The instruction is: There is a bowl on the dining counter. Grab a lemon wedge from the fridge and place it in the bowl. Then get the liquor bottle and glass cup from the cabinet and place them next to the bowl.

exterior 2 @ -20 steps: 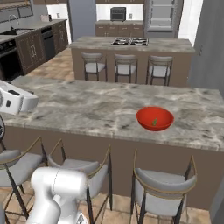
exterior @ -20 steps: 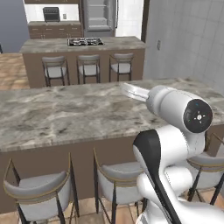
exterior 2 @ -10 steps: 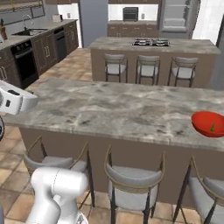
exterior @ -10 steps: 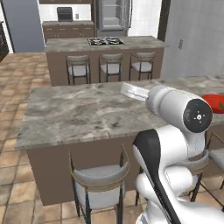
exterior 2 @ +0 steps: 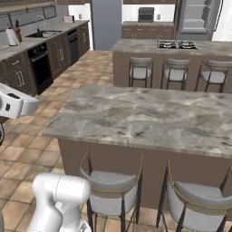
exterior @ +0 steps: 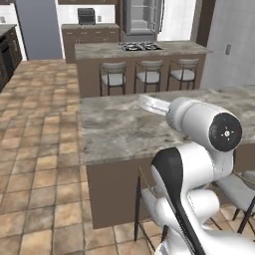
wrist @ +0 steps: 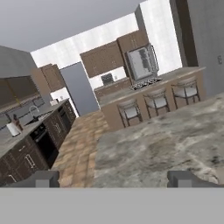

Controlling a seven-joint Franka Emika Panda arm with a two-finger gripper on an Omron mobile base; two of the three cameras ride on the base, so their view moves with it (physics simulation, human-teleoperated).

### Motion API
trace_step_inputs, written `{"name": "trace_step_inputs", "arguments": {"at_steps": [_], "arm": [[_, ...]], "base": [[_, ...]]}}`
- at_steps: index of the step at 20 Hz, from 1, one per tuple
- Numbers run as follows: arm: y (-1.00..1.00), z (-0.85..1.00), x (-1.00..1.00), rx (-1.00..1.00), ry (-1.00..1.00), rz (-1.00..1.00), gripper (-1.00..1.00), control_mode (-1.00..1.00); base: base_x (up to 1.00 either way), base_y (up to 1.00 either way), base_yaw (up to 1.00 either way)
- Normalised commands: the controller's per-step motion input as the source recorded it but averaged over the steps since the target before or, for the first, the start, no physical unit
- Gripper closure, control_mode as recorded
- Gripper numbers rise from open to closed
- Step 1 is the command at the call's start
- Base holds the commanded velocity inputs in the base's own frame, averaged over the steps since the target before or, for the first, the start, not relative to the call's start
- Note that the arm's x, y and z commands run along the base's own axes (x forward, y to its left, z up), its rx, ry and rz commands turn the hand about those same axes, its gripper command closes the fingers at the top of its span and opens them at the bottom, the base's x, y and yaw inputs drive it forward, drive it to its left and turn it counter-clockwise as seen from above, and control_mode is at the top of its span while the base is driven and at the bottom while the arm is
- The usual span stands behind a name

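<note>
Nearby, dining counter (exterior 2: 149, 120), grey stools (exterior 2: 111, 190) beneath, fridge (exterior: 143, 17) behind

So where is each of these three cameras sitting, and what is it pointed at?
Left base view: behind the arm, on its left, looking over the dining counter toward the fridge.
Right base view: behind, on its right, facing that counter; white arm parts at left.
Hand view: on the hand, over the counter; open claw at bottom.
All three share counter and fridge.

grey-brown veined dining counter (exterior 2: 149, 118), grey-cushioned stools (exterior 2: 111, 192)
</note>
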Motion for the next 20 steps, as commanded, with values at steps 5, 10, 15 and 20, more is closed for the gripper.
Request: {"name": "trace_step_inputs", "arguments": {"at_steps": [5, 10, 15, 20], "arm": [[0.0, 0.0, 0.0, 0.0, 0.0, 0.0, -1.0, 1.0], [0.0, 0.0, 0.0, 0.0, 0.0, 0.0, -1.0, 1.0], [0.0, 0.0, 0.0, 0.0, 0.0, 0.0, -1.0, 1.0], [0.0, 0.0, 0.0, 0.0, 0.0, 0.0, -1.0, 1.0]], "base": [[0.44, 1.0, -0.07], [0.58, 1.0, -0.09], [0.64, 1.0, -0.1], [0.26, 1.0, -0.03]]}}
